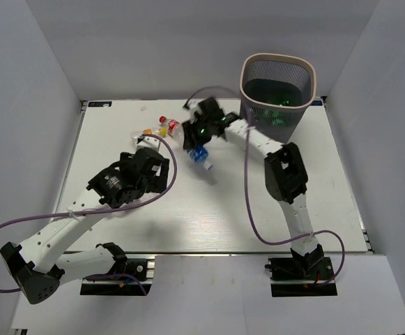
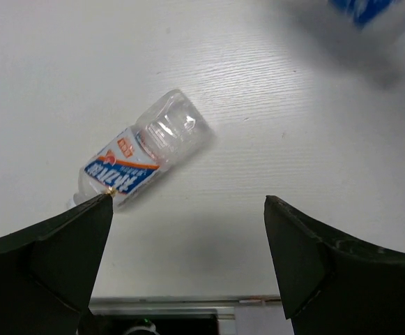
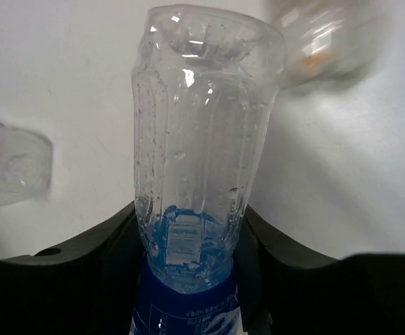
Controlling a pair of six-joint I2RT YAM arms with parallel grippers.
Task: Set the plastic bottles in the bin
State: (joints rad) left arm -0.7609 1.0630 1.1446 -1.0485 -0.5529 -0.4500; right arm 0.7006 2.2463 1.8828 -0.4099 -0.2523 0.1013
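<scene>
My right gripper (image 3: 192, 237) is shut on a clear bottle with a blue label (image 3: 199, 160). In the top view this gripper (image 1: 201, 134) holds that bottle (image 1: 199, 153) over the table's middle, left of the bin (image 1: 277, 70), a dark mesh basket with a beige rim at the far right. My left gripper (image 2: 188, 202) is open and empty. A clear bottle with a blue and orange label (image 2: 143, 160) lies on the table just beyond its left finger (image 2: 56, 251). In the top view the left gripper (image 1: 145, 145) sits by a cluster of bottles with red and yellow caps (image 1: 163, 125).
Something green shows through the mesh inside the bin (image 1: 280, 105). White walls close in the table on the left, back and right. The table's metal edge (image 2: 181, 303) shows under the left gripper. Purple cables loop from both arms.
</scene>
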